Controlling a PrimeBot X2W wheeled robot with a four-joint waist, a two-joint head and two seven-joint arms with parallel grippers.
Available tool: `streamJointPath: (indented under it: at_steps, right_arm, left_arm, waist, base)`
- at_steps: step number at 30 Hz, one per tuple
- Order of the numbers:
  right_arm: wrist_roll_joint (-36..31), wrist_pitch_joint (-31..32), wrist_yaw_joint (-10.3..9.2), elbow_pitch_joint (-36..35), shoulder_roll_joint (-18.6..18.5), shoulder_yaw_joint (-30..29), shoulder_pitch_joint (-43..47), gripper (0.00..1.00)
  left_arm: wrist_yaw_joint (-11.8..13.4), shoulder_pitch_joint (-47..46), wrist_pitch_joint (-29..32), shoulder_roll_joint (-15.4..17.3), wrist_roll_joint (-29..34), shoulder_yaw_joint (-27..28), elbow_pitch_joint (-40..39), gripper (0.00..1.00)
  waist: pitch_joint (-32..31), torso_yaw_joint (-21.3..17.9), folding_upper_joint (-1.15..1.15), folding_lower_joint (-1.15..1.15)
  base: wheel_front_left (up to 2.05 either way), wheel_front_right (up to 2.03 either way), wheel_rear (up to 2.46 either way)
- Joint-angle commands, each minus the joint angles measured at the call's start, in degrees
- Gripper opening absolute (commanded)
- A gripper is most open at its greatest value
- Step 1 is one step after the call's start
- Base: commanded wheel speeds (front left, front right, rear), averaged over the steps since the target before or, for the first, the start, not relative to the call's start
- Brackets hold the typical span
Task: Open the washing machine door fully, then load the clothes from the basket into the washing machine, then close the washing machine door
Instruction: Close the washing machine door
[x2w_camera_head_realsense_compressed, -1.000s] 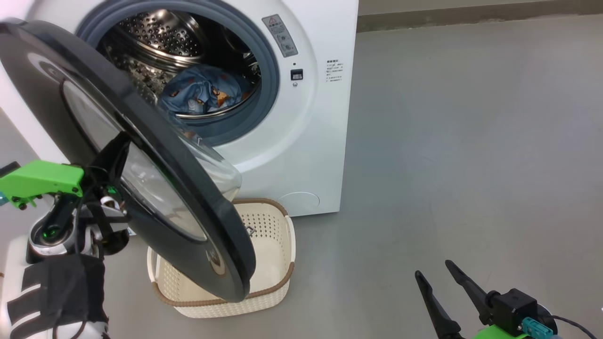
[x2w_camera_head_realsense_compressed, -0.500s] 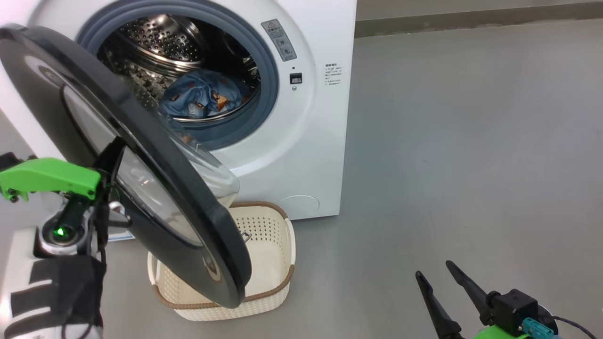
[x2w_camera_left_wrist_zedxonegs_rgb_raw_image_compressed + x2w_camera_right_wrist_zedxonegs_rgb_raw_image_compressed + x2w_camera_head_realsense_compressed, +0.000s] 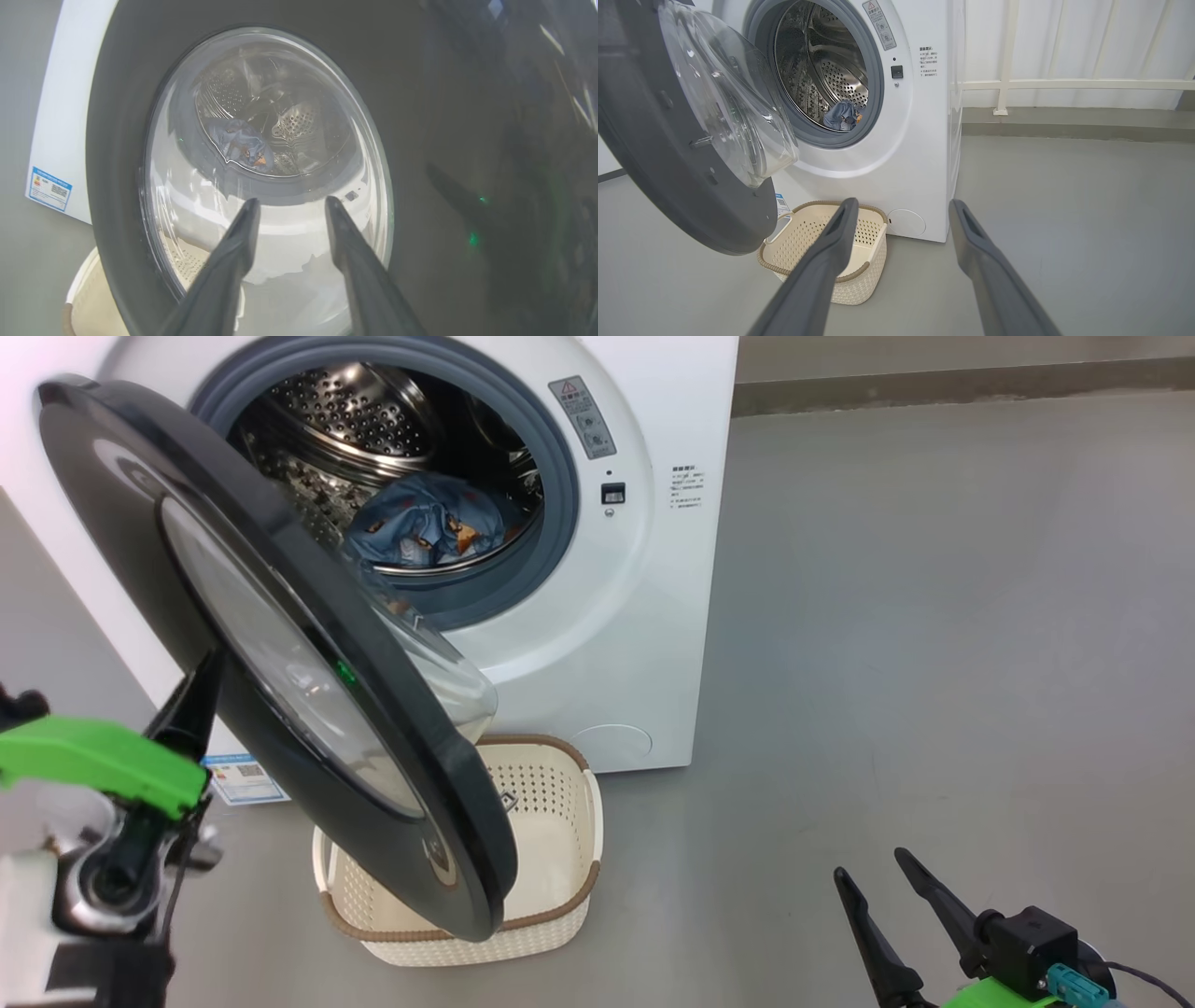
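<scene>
1. Clothes (image 3: 429, 523) are seen inside the drum (image 3: 373, 411), low and near the front lip. The basket (image 3: 569, 803) is seen empty on the floor just in front of the washing machine (image 3: 653, 616). The step in hand is judged to be letting go of the opened door.
2. The washing machine door (image 3: 280, 644) is found part-way swung out, hinged at the machine's left, with its lower edge hanging over the basket.
3. The left gripper (image 3: 292, 200) is placed at the door's outer face with its fingers parted and nothing grasped. Contact with the glass cannot be told.
4. The right gripper (image 3: 870, 863) is held low at the right, well apart from the machine, jaws spread wide and empty.
5. When the door is later to be closed, the push is best applied on the black rim, not on the bulging glass, and on the side away from the hinge for leverage.
6. The door's arc should be followed, so the fingers are not slid across the glossy surface.
7. The bundle should be checked against the gasket (image 3: 560, 504) first. Fabric caught at the lip would likely stop the door from seating.
8. A firm last press should be given at the latch (image 3: 612, 493) side until the catch is engaged. A soft push may leave the door ajar.
9. The door's lower edge should be watched as it is passed over the basket rim.
</scene>
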Motion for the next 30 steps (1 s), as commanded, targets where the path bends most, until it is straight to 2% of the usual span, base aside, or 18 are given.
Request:
streamJointPath:
  at_steps: [1,5,12,22,30]
  right_arm:
    - [-0.27,-0.28,0.09,-1.60,-0.23,0.91,0.03,1.00]
    - [-0.34,-0.28,0.09,-1.79,-0.15,0.49,0.22,1.00]
    - [-0.60,-0.28,0.09,-2.12,0.16,-0.44,0.68,1.00]
    - [-0.79,-0.28,0.09,-2.25,0.25,-1.10,0.77,1.00]
    - [-1.14,-0.28,0.09,-2.29,-0.02,-1.47,0.82,1.00]
  left_arm:
    - [0.07,-0.08,-0.60,2.88,1.31,1.11,-2.69,1.00]
    - [-0.01,4.82,-4.53,5.24,7.70,-0.98,-9.08,1.00]
    - [-0.03,11.43,-12.92,5.63,15.71,-3.52,-14.46,1.00]
    - [-0.10,18.59,-27.38,5.30,27.01,-7.22,-12.50,1.00]
    - [-0.60,22.71,-29.48,2.27,33.41,-5.10,-12.61,1.00]
  waist:
    - [0.04,0.10,0.00,0.00]
    - [0.25,0.43,0.00,0.00]
    - [0.51,1.30,0.00,0.00]
    - [0.59,1.51,0.00,0.00]
    - [0.73,1.42,0.00,0.00]
  base:
    - [0.00,0.00,0.00]
    - [0.00,0.00,0.00]
    - [0.00,0.00,0.00]
    - [0.00,0.00,0.00]
    - [0.00,0.00,0.00]
